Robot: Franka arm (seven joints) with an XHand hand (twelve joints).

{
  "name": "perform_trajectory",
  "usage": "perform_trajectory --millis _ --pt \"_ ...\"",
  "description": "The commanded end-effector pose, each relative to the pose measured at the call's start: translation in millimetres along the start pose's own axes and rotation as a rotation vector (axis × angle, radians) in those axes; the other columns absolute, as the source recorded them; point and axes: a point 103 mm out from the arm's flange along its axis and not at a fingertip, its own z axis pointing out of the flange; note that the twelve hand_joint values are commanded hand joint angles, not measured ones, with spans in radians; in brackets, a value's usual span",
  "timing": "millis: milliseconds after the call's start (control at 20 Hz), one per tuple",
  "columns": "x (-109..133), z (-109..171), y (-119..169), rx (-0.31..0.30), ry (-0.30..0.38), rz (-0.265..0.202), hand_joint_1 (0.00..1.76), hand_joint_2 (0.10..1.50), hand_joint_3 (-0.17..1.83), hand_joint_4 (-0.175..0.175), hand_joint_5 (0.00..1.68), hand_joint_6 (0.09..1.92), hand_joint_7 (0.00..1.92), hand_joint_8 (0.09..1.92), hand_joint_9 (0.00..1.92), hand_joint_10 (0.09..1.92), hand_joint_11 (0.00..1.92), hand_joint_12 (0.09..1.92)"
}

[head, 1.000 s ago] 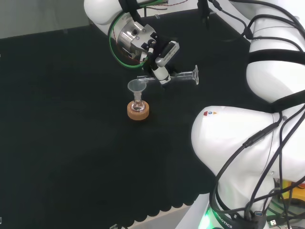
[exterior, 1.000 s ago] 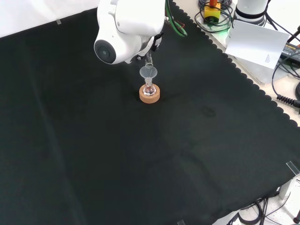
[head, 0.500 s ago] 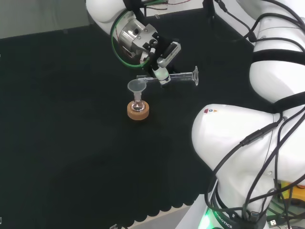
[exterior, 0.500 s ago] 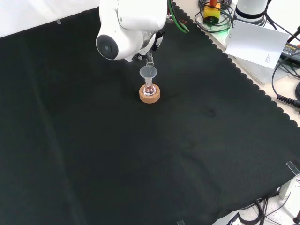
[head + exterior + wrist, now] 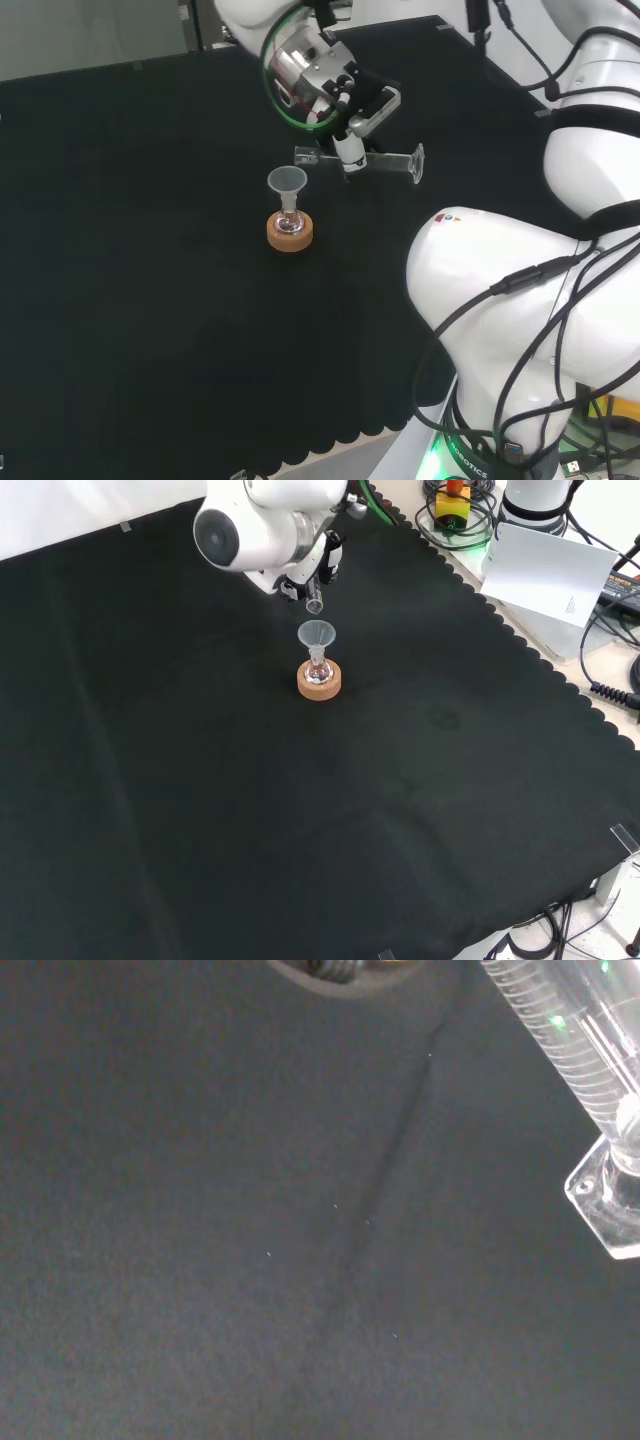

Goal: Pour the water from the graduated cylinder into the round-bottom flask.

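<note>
In the head view my hand [image 5: 353,125] is shut on the clear graduated cylinder [image 5: 375,160], which lies almost level above the cloth. Its mouth points left and ends just above and to the right of the funnel [image 5: 287,181]. The funnel sits in the neck of the small round-bottom flask [image 5: 290,222], which stands on a cork ring [image 5: 290,235]. In the front view the cylinder's mouth [image 5: 314,605] hangs a little above the funnel [image 5: 317,634], flask [image 5: 318,667] and cork ring [image 5: 319,683]. The wrist view shows the cylinder's scale [image 5: 575,1045] and foot [image 5: 610,1210] close up.
The arm's big white links [image 5: 520,290] take up the right of the head view. One white link with a round grey cap [image 5: 255,530] stands before the hand in the front view. The cloth's scalloped edge [image 5: 520,640] and cables lie at the right there.
The hand has turned a little with the cylinder, almost in place. The cylinder's mouth, close over the funnel before, now hangs higher above it.
</note>
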Motion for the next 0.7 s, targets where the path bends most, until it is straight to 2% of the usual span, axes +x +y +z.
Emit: perform_trajectory --millis 50,150,700 --pt "2 2 4 -0.085 0.074 -0.078 1.5 1.04 0.0 -0.168 1.0 0.72 0.88 1.07 1.24 0.75 1.23 0.66" --pt "1 1 4 -0.112 0.11 -0.101 1.5 1.04 0.0 -0.168 1.0 0.72 0.88 1.07 1.24 0.75 1.23 0.66" --pt "-9 -1 8 -0.297 0.22 -0.164 1.5 1.04 0.0 -0.167 1.0 0.72 0.88 1.07 1.23 0.75 1.23 0.66"
